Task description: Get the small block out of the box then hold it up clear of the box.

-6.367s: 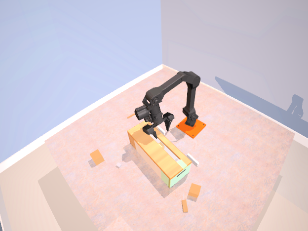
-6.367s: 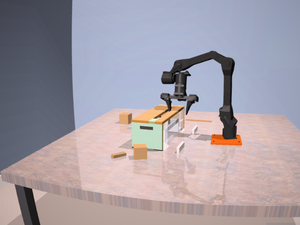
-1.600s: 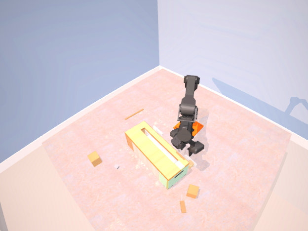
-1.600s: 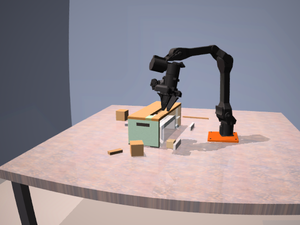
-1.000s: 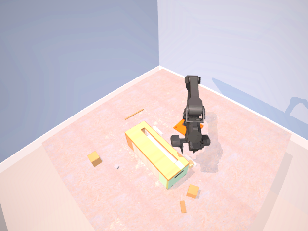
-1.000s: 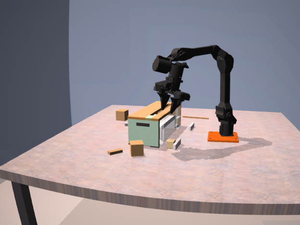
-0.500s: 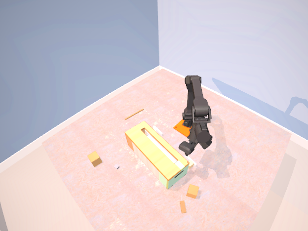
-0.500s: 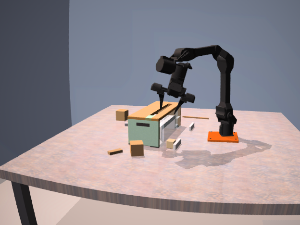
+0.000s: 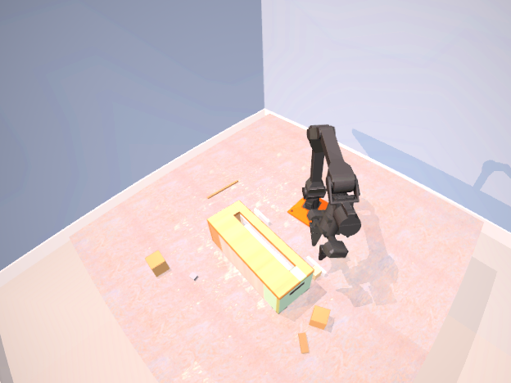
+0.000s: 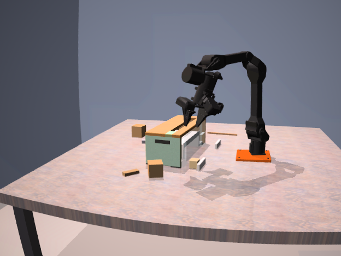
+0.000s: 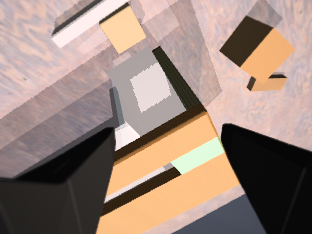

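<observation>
We found the small block (image 9: 317,273) (image 10: 193,163) (image 11: 123,30) out of the box (image 9: 264,255) (image 10: 162,151) (image 11: 150,157), down on the surface (image 9: 231,338) (image 10: 165,206) (image 11: 205,20) just off its clear front. From the hand (image 9: 317,251) (image 10: 192,126) (image 11: 168,133) it lay well below; in the wrist view, ahead of the fingertips and left of the middle. No long axis worth noting: near enough a cube. A white strip (image 9: 318,264) (image 10: 201,163) (image 11: 87,22) stood just beside it on the side away from the box; contact, we could not tell. The strip's length ran aslant to the line between our fingertips, so we judged that the wrist wanted a turn, to close along the strip rather than across it. Hand's fingers apart, nothing between them. Pose: the arm (image 9: 342,177) (image 10: 256,93) arched high, the hand tilted, fingertips above lid level, the lid's near end showing between them in the wrist view. We reckoned on squaring up over the block before descending, lest a finger catch the lid edge. Grasp and lift were yet to be done.
</observation>
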